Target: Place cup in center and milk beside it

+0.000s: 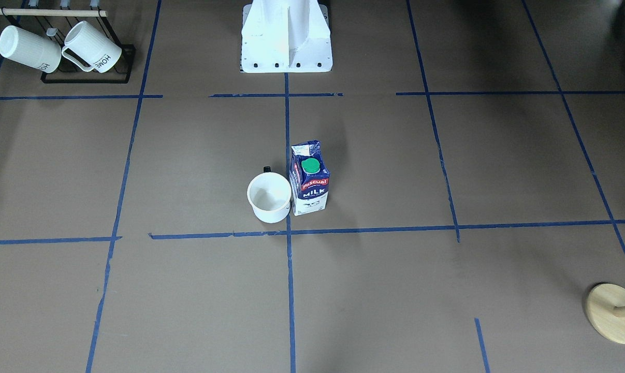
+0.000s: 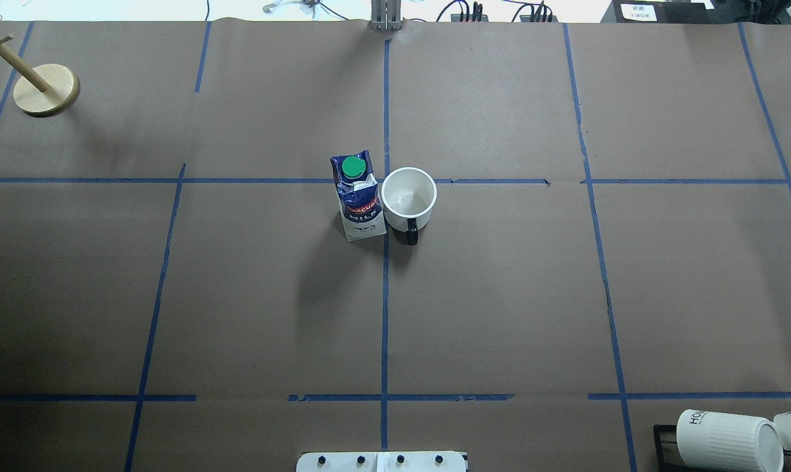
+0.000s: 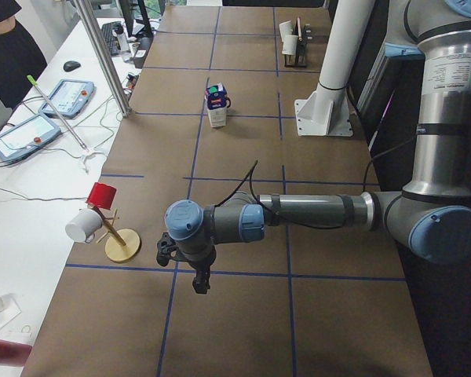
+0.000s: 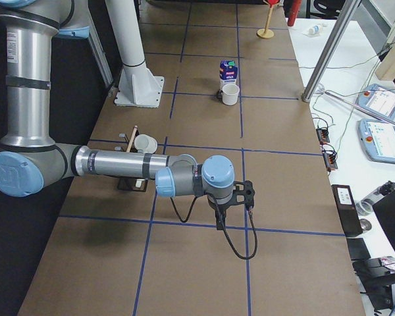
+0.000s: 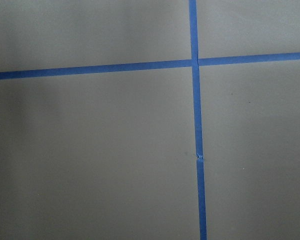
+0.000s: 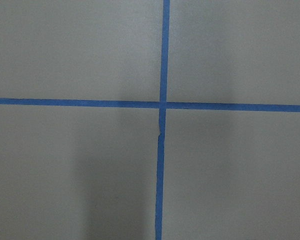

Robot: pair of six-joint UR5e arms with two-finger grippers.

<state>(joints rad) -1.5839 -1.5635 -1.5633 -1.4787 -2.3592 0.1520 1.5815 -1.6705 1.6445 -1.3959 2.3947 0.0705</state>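
Note:
The white cup [image 1: 269, 197] stands upright with its dark handle toward the robot, just beside the center tape crossing [image 1: 288, 232]; its smiley face is hidden. The blue milk carton [image 1: 309, 178] with a green cap stands upright right against it, on the other side of the middle tape line. Both also show in the overhead view, cup [image 2: 408, 193] and milk [image 2: 358, 196]. My left gripper [image 3: 200, 283] and right gripper [image 4: 218, 220] hang over the table's ends, far from both. They show only in the side views, and both are open. The wrist views show only tape lines.
A black rack with ribbed white "HOME" mugs [image 1: 84, 52] stands at the robot's right near corner. A wooden peg stand [image 2: 46, 88] stands at the far left corner; it holds a red and a white cup [image 3: 102, 212]. The robot's white base [image 1: 286, 36] sits at the table's middle edge.

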